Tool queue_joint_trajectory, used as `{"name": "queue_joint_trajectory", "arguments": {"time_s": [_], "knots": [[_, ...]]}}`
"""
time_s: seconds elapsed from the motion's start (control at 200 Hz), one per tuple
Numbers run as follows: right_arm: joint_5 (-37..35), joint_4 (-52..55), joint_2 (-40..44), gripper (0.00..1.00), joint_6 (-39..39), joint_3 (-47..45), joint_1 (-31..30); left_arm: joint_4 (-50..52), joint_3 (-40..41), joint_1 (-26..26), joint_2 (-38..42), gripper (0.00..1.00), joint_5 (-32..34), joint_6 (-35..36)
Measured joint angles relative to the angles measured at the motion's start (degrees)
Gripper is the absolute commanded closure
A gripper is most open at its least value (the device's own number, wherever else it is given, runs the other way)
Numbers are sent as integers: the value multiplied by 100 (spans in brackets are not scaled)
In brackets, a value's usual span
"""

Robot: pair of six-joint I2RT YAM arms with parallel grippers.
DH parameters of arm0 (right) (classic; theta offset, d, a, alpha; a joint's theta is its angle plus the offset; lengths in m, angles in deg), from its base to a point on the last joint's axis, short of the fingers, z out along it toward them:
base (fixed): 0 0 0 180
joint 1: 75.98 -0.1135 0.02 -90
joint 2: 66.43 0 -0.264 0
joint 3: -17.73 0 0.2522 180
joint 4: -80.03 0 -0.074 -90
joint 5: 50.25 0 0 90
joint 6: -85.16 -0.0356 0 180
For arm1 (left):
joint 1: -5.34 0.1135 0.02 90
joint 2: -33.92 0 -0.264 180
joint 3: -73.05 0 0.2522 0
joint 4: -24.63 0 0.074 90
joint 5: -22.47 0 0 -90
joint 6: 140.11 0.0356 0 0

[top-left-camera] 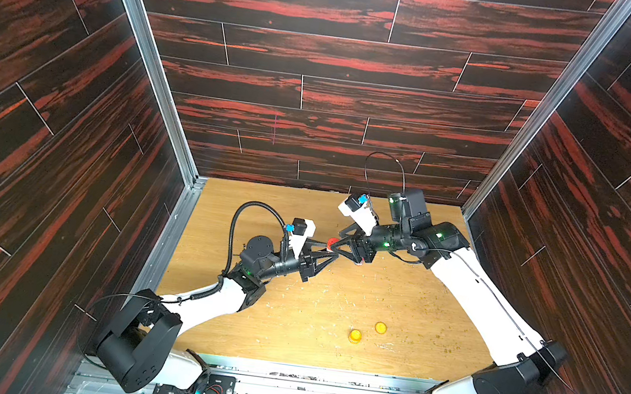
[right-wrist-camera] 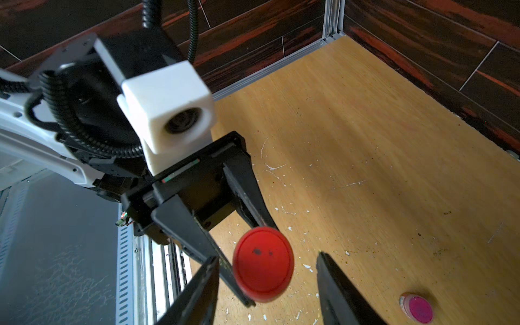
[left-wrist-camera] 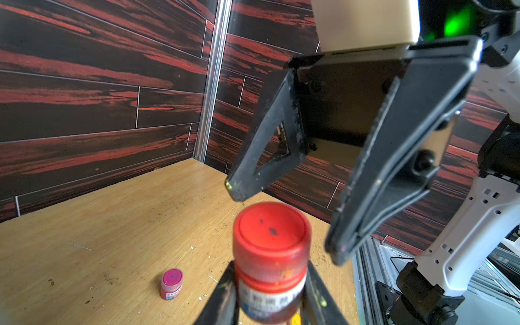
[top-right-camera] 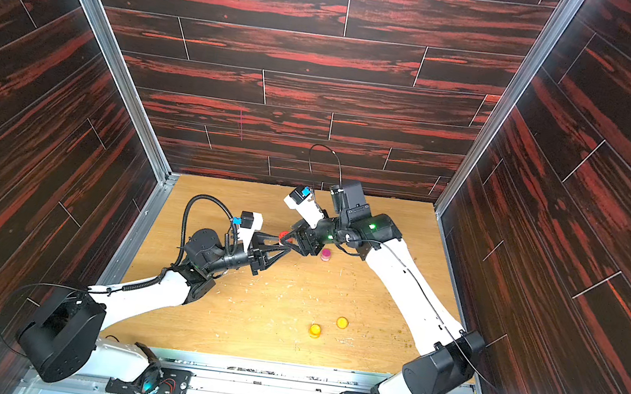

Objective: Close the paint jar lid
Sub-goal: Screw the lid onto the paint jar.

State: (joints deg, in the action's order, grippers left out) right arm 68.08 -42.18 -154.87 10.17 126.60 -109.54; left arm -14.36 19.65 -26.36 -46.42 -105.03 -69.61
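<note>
A small paint jar with a white label is held above the table, my left gripper shut on its body. Its red lid sits on the jar's top. My right gripper faces the lid head-on and is open, one finger on each side of it. A gap shows between the lid and the finger on the pink-jar side. In both top views the two grippers meet tip to tip at the red jar over the middle of the table.
A small pink jar stands on the wooden table under the right wrist. An orange jar and a separate orange lid lie nearer the front edge. Dark wood-pattern walls enclose three sides.
</note>
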Motion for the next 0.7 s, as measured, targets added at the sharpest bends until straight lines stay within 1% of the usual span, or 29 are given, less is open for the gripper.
{"name": "queue_joint_trajectory", "arguments": {"time_s": [0.095, 0.25, 0.531, 0.696], "knots": [[42, -37, -24, 51, -13, -4, 0, 7, 0, 4, 0, 77, 0, 4], [98, -59, -50, 53, -37, -33, 0, 68, -15, 4, 0, 77, 0, 28], [168, -142, -50, 66, -129, -144, 0, 149, -90, 20, 2, 77, 2, 92], [168, -254, -50, 70, -234, -205, 0, 214, -109, 22, 2, 77, 4, 133]]}}
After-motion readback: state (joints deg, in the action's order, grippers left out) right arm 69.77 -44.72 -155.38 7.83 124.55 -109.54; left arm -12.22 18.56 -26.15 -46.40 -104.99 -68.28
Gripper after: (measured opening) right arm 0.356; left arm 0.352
